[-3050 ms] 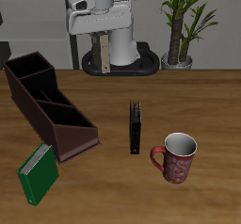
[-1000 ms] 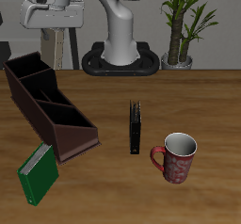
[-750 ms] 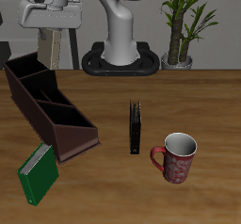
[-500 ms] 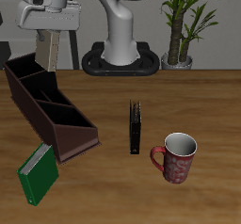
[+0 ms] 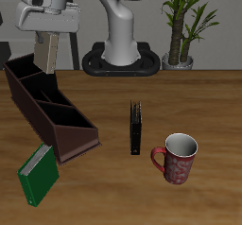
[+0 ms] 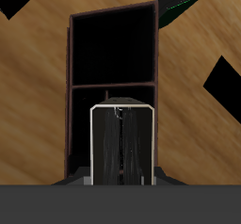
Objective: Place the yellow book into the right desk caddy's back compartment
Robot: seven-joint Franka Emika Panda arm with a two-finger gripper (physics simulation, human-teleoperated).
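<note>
Your gripper hangs above the right desk caddy, its jaws clamped on the yellow book, held upright over the back compartment. On the bench: green book, black book, red mug.

Tan yellow book hangs upright above right desk caddy.
</note>
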